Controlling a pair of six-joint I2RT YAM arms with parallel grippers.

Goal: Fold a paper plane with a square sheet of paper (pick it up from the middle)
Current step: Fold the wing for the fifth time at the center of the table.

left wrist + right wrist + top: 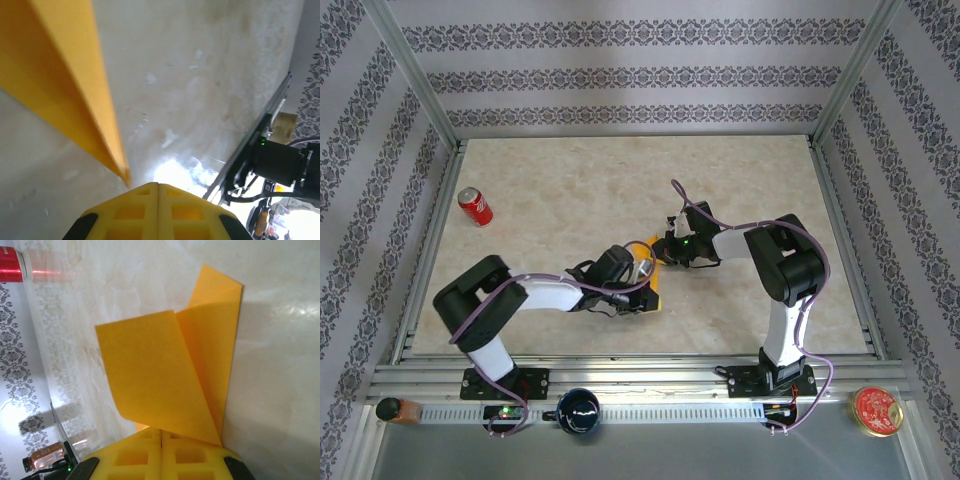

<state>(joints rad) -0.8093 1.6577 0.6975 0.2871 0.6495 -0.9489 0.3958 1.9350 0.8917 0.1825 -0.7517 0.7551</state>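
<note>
Top external view showed both arms reaching to the middle of the marble-patterned table (570, 180), their wrists meeting over the orange-yellow sheet of paper (657, 281). Little of the sheet was visible there, as it lay partly under the left gripper (645, 290), with the right gripper (667, 250) just beyond it.

From the left wrist, the left gripper (158, 189) had its yellow pads pressed flat together, with no gap at the seam. A long folded edge of the sheet (75, 75) ran down to a sharp corner ending just beside the left pad. I could not tell whether that corner was pinched.

From the right wrist, the right gripper (161, 434) was likewise closed, pad against pad. The sheet (150, 375) was partly folded: one flap stood raised and curled over, and a second layer behind it came to a corner at the upper right. Its lower edge met the pad tips, but a grip could not be confirmed.

A red soda can (475, 206) lay well apart at the far left of the table. It carried white markings too small to read. On the near rail sat a red-and-gold round tin (876, 410) with lettering too small to read, a dark round object (578, 410) and an amber bottle (400, 410).
</note>
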